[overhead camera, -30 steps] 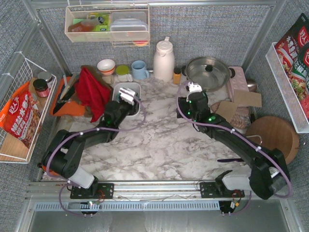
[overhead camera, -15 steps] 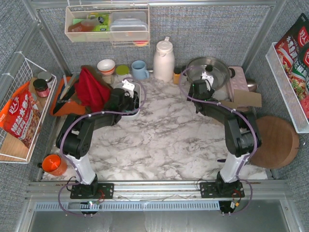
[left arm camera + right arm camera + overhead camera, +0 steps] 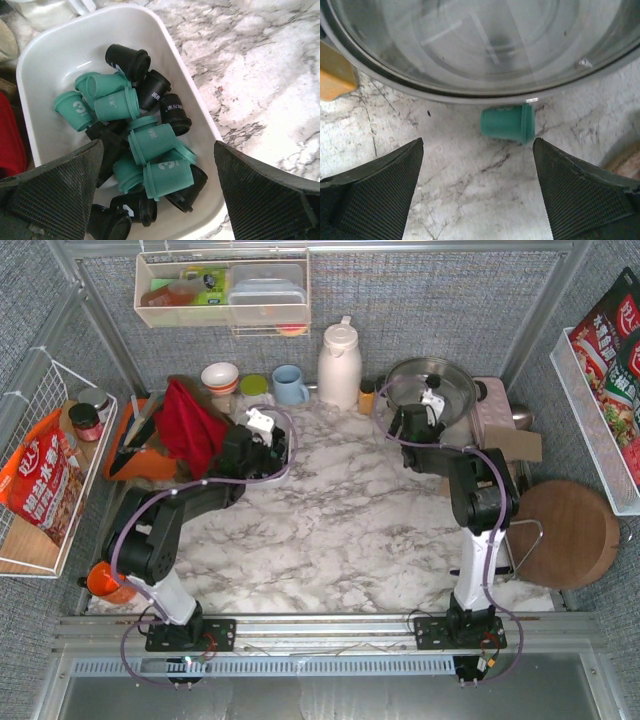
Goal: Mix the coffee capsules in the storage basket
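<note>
Teal and black coffee capsules (image 3: 150, 145) heaped in storage basket (image 3: 55, 55) on marble table (image 3: 260, 65), beside red cloth (image 3: 10, 135). Above pile: left gripper (image 3: 160, 192), jaws wide, empty. One stray teal capsule (image 3: 508, 123) on its side just beside lidded pan (image 3: 470, 45); over it, right gripper (image 3: 477, 190), wide, empty.

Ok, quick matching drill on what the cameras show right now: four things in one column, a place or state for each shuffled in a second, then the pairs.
Column one
1. storage basket
2. lone teal capsule
3. left gripper
4. right gripper

Column two
A. on its side on the marble tabletop, beside the glass-lidded pan
B. open, above the basket's pile
C. open, above one capsule alone
D. holds teal and black coffee capsules jumbled together

Pairs: 1-D, 2-A, 3-B, 4-C
</note>
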Robot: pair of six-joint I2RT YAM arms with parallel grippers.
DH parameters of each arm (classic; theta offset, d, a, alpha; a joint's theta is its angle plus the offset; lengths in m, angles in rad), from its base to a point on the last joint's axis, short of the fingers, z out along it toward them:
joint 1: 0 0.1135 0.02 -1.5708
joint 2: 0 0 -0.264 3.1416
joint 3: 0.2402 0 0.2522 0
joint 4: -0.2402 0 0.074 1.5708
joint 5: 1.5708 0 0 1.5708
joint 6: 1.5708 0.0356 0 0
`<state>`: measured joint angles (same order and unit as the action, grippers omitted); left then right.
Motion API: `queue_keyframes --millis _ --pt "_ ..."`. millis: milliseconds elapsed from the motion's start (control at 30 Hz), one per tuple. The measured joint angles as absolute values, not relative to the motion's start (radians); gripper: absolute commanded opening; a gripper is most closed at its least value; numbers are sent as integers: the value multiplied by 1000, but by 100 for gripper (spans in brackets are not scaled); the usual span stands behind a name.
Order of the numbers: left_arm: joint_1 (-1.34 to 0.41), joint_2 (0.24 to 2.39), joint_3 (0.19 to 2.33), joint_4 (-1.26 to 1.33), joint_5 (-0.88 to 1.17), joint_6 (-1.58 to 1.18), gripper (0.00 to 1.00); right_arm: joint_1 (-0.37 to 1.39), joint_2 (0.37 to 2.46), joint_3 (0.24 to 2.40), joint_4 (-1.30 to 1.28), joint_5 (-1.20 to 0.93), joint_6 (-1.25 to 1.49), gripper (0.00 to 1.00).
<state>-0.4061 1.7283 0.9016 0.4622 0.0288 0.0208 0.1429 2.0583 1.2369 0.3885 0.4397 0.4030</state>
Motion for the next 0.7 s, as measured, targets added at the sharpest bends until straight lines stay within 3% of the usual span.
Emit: queue_keyframes --millis 267,700 --pt "-408 1611 820 506 90 1 99 120 2097 1294 480 479 334 97" --pt "-408 1536 773 540 134 -31 99 72 2178 1536 107 357 381 99"
